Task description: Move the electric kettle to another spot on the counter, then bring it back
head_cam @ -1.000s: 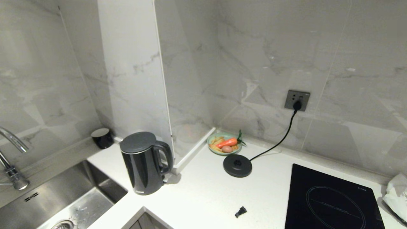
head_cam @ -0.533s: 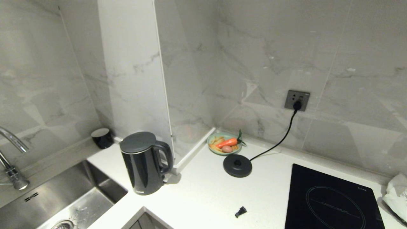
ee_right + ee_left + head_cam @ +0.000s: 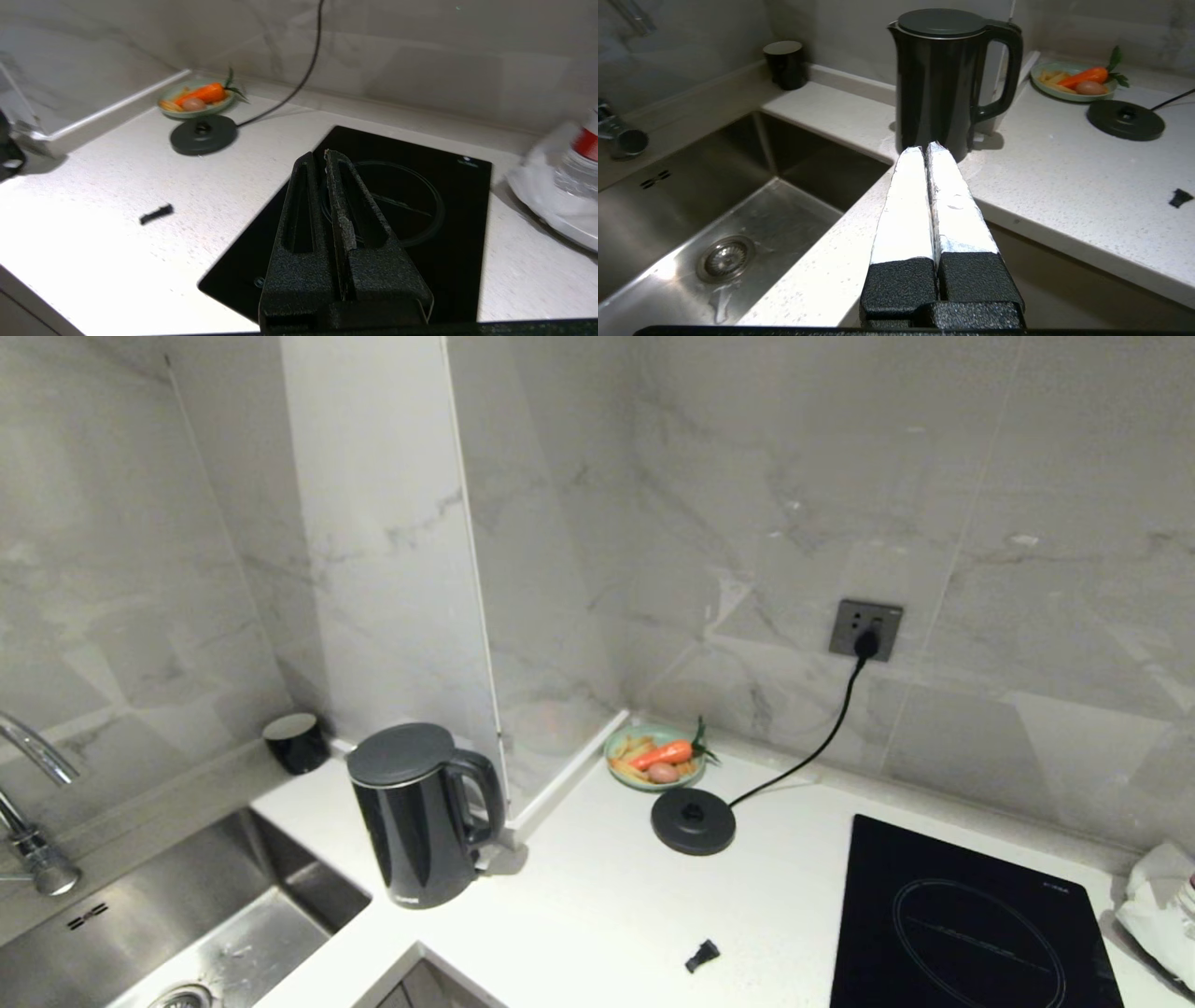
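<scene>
Nothing on the counter [image 3: 579,905] has been moved since the earlier frames; only the whole head view has slid a little to the left, so the camera itself was shifted. From the head view, the electric kettle [image 3: 420,817] is seen upright on the counter, off its base, close to the corner of the steel sink [image 3: 187,915] and just in front of the white wall column, with its loop handle turned to the right. A small black cup [image 3: 295,742] is placed behind it by the wall. The round black base disc [image 3: 693,821] lies well apart to the right, its cord led up to the wall socket [image 3: 865,629], and a green plate with a carrot [image 3: 656,756] is set just behind the disc. A black induction hob [image 3: 966,924] is seen at the right, and a small black piece [image 3: 702,955] lies on the counter near the front edge. Neither arm is shown in this view. In the left wrist view, the left gripper [image 3: 928,150] is held level above the counter edge beside the sink, pointed at the kettle's lower body, and its white-covered fingers are pressed together with nothing between them. In the right wrist view, the right gripper [image 3: 320,158] is held over the hob, its black fingers also brought together and empty; a white bag [image 3: 551,200] is seen at the far side.
</scene>
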